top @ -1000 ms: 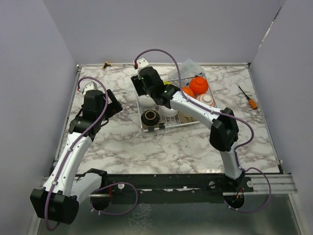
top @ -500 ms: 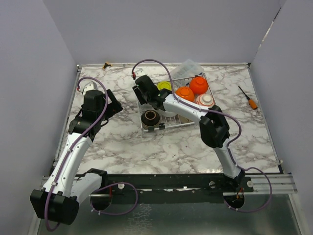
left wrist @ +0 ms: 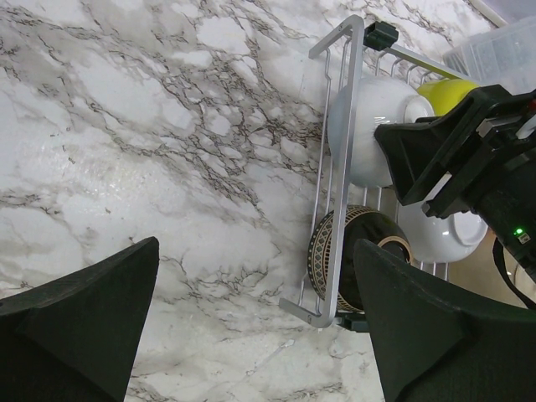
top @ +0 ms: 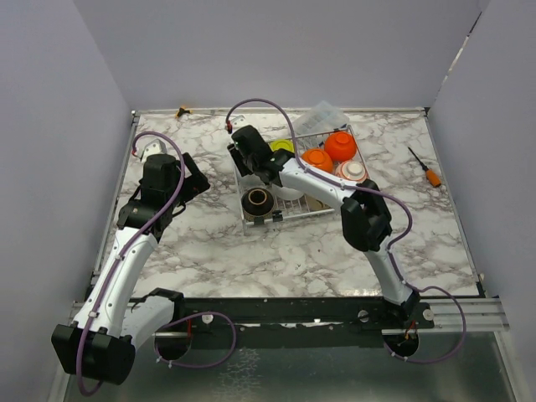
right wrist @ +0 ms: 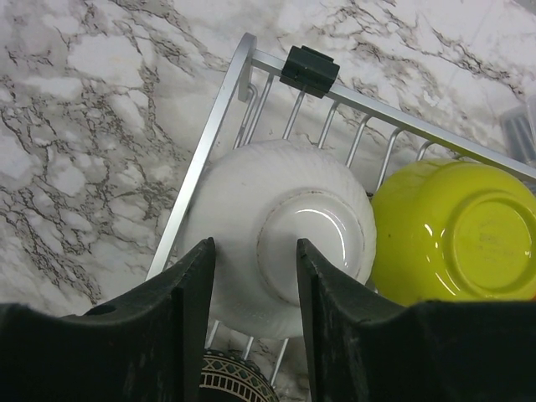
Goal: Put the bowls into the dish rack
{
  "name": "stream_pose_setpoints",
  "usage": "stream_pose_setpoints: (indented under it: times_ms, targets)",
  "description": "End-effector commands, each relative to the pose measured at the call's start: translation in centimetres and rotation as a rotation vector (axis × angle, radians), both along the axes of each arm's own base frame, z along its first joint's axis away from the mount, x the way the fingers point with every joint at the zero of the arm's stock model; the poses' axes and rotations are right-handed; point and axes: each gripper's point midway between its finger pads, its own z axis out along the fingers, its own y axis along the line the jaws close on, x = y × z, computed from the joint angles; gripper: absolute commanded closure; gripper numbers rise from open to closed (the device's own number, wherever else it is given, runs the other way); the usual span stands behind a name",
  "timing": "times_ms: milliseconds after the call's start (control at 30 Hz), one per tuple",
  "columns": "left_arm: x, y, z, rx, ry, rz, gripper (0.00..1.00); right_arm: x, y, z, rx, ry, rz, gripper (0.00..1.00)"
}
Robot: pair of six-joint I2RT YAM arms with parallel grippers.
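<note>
Top external view: our right arm (top: 322,182) stretches forward and leftward from its base, elbow bent, with its wrist over the far-left corner of the dish rack (top: 293,216). The right gripper (right wrist: 254,251) points down at an upturned white bowl (right wrist: 243,180) lying in that corner beside a lime-yellow bowl (right wrist: 452,234). Its jaws stand partly apart, clasping nothing; we cannot tell whether they touch the bowl. Our left arm (top: 134,243) leans over the marble tabletop (top: 276,260) left of the rack, and the left gripper (left wrist: 251,260) is spread wide.

One wire rack (left wrist: 342,193) – seven bowls countable: two orange bowls (top: 340,144), two white bowls (left wrist: 362,126), one yellow bowl (top: 280,146), one dark brown bowl (top: 258,201), one red-patterned bowl (top: 353,171). One screwdriver (top: 429,172) – far right.
</note>
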Motion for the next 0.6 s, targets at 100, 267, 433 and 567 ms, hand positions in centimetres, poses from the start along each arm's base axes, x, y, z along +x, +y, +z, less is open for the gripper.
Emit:
stream_pose_setpoints:
  times_ms: [100, 267, 433, 567]
  targets:
    - [-0.6, -0.1, 0.0, 0.0, 0.005, -0.023, 0.01, -0.1, 0.0, 2.8, 0.033, -0.002, -0.008, 0.5]
    - [-0.6, -0.3, 0.3, 0.003, 0.001, -0.044, 0.01, 0.1, -1.1, 9.6, 0.14, -0.103, -0.06, 0.38]
    - [-0.5, -0.3, 1.9, 0.027, -0.04, -0.074, 0.01, -1.1, -5.3, 12.3, 0.171, -0.156, -0.166, 0.26]
    - [-0.6, -0.2, 3.6, 0.059, -0.09, -0.104, 0.01, -3.4, -10.9, 14.4, 0.168, -0.202, -0.297, 0.19]
